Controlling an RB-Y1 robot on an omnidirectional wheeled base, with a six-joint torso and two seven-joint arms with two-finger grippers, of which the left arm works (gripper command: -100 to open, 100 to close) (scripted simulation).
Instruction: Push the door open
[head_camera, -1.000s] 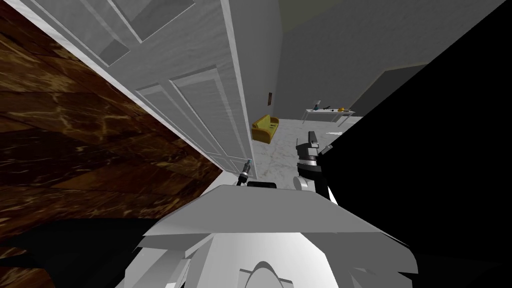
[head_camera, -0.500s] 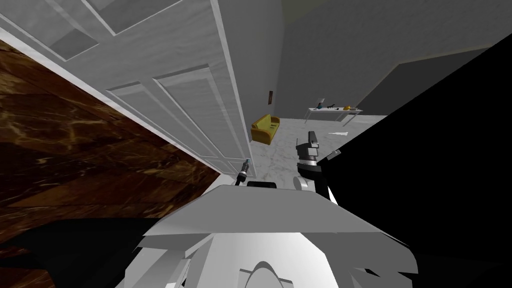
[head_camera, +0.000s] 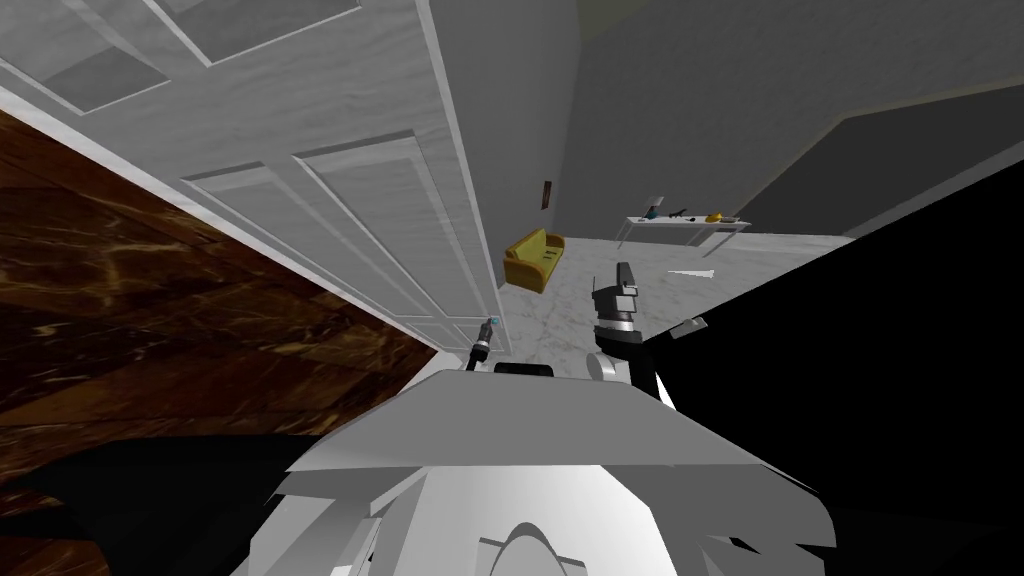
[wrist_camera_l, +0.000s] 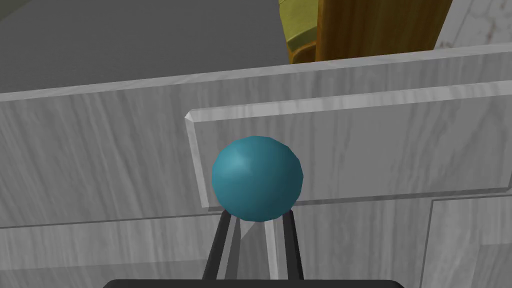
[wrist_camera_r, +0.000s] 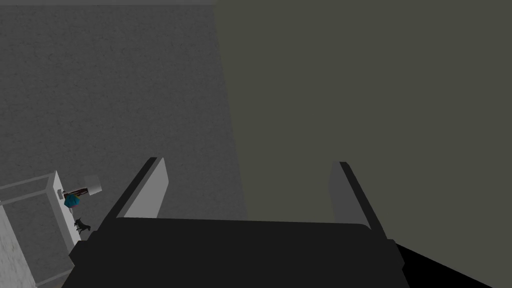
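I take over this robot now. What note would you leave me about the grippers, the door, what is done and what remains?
Left gripper: fingers shut on a teal ball, held against the white panelled door near its free edge.
Right gripper: open, holding nothing, raised beside the doorway.
Door: partly open; a yellow sofa shows through the gap.
Done: the left arm is at the door, which is ajar.
Left: probably push further with the left arm until the opening is wide enough.

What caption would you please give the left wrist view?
Left gripper, shut on a teal ball, faces the white panelled door.
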